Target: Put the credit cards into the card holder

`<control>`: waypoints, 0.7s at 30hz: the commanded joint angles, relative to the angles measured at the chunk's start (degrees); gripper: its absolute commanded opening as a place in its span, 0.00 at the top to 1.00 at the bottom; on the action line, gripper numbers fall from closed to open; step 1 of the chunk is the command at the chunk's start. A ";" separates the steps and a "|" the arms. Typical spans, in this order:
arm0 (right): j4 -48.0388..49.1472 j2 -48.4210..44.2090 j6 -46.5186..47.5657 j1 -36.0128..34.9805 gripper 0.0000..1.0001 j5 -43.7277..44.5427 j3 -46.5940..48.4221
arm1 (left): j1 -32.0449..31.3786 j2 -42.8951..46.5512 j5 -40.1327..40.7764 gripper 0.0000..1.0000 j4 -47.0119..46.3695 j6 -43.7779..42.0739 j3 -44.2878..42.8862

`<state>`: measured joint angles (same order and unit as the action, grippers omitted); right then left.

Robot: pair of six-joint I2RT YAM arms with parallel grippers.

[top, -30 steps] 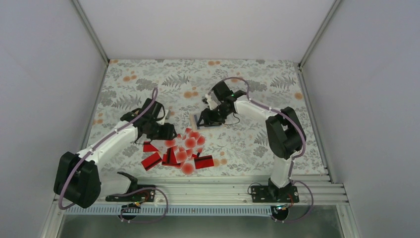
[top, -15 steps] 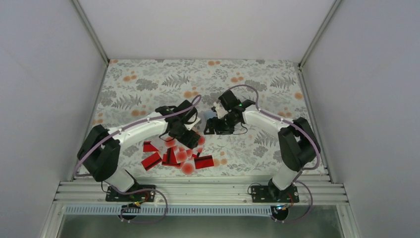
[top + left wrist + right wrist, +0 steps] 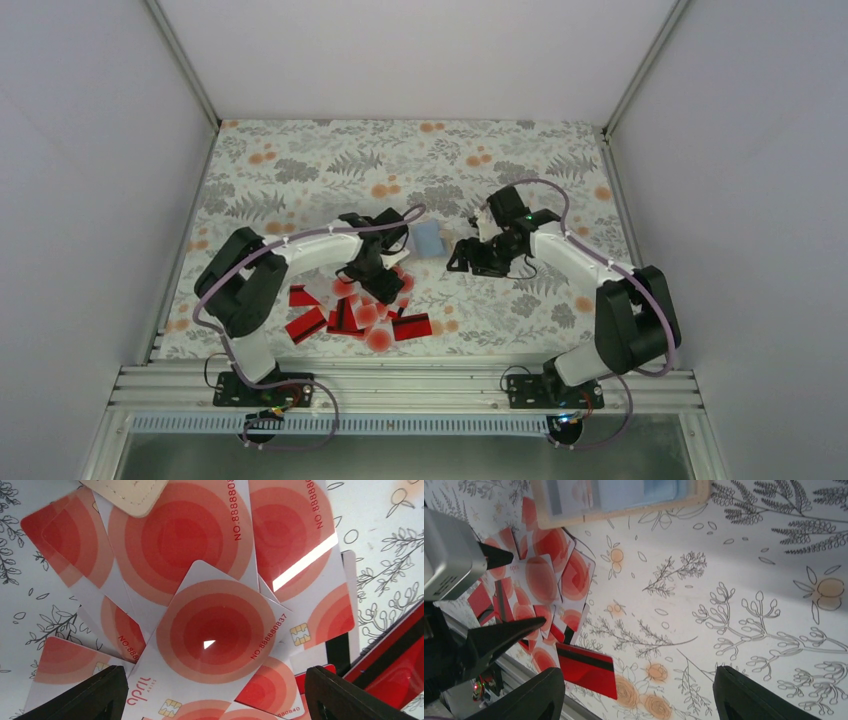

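Item one, on your floral-print worktop (image 3: 300,160): a loose, overlapping heap of flat rectangular credit cards (image 3: 365,310) near the front edge, some white with red concentric dots, some glossy red with a black stripe. Item two, just beyond the heap: a tan leather-like folding card holder (image 3: 428,238), lying open with its light blue-grey inner face up and one corner resting on a dotted card. Your left hand (image 3: 215,672) is over the dotted cards, fingers spread and gripping nothing, and your right hand (image 3: 465,258) is just right of the holder, likewise spread and empty.
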<state>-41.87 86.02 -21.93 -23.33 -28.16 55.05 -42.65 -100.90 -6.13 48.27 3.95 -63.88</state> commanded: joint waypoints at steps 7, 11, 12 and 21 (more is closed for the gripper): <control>-3.22 -2.27 3.55 0.92 0.25 -2.73 -1.11 | -1.17 -4.65 5.63 0.14 -2.61 -1.86 0.80; -2.68 -2.29 3.43 1.01 0.25 -3.59 -0.96 | -2.26 -5.16 8.31 0.15 -2.79 -1.11 1.43; -2.57 -1.91 3.46 1.01 0.26 -3.79 -0.85 | -2.34 -5.20 8.50 0.16 -2.83 -1.03 1.69; -0.06 -0.01 2.45 1.05 0.27 -5.55 -0.55 | -3.56 -5.35 9.79 0.42 -2.19 1.44 3.41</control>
<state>-43.66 85.10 -19.25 -22.61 -32.16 54.37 -45.56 -103.44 0.67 46.57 3.97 -63.57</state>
